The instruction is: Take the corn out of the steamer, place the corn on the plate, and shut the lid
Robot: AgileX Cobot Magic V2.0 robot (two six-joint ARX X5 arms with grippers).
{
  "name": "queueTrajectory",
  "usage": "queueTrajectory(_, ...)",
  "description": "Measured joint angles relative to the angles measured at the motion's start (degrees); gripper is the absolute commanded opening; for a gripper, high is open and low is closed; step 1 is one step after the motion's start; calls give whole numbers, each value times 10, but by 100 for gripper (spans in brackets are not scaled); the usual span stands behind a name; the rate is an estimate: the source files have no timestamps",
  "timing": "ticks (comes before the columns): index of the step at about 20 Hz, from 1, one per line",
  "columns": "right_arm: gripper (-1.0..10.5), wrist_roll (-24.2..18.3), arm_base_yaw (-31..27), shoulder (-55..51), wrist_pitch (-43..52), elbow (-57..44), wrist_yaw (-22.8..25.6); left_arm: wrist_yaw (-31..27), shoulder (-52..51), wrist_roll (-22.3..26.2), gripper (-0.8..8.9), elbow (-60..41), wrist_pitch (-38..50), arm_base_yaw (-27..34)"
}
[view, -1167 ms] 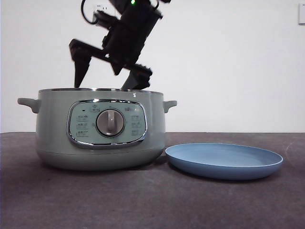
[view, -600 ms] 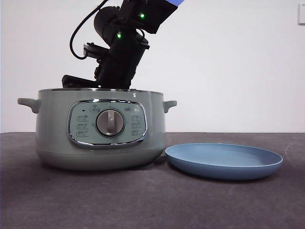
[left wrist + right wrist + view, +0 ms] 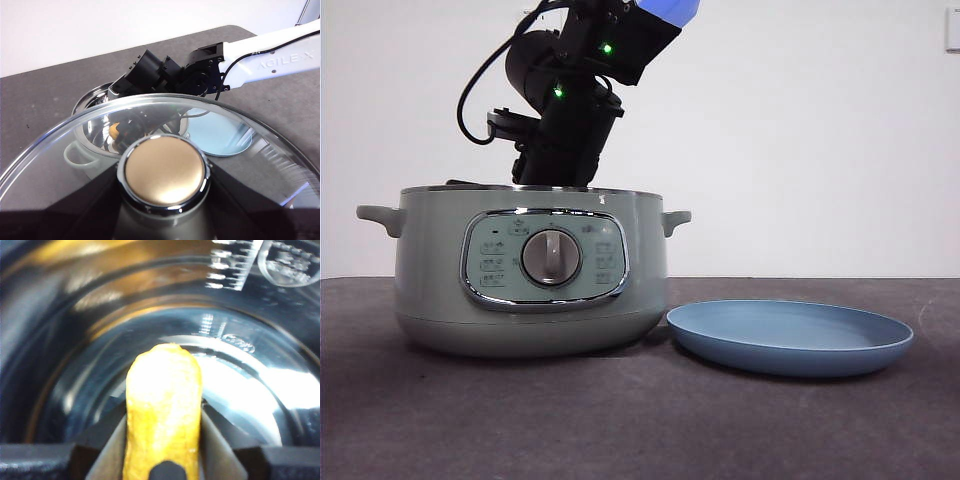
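Dark grey table (image 3: 640, 420) carries the steamer (image 3: 532, 275), with the plate (image 3: 790, 337) at its 3 o'clock; right gripper (image 3: 163, 440) is inside the steamer, jaws clamped on the corn (image 3: 163, 410); left gripper, itself hidden, holds the lid (image 3: 165, 172) aloft.

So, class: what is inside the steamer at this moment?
Inside the steamer lies the corn, with the right gripper lowered in, one jaw on each side of it. The front view shows none of this: the pot wall hides its interior. The left gripper holds the lid aloft.
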Motion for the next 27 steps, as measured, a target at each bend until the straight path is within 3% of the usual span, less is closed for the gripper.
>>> queueTrajectory(4, -12, -7, -5, -135, -2, -1, 0, 0, 0, 0, -8, 0, 0, 0)
queueTrajectory(7, -13, -24, -30, -245, -97, 2, 3, 0, 0, 0, -8, 0, 0, 0)
queueTrajectory(9, -13, -43, -66, -292, -165, 2, 29, 0, 0, 0, -8, 0, 0, 0)
queueTrajectory(14, -13, -69, -167, -341, -256, -22, 10, 0, 0, 0, -8, 0, 0, 0)
queueTrajectory(16, -13, -73, -198, -354, -228, -90, -36, 0, 0, 0, -8, 0, -1, 0)
queueTrajectory(22, -12, -71, -238, -387, -58, -352, -66, 0, 0, 0, -8, 0, -4, 0)
queueTrajectory(27, -12, -45, -242, -384, 128, -505, -90, 0, 0, 0, -8, 0, -4, 0)
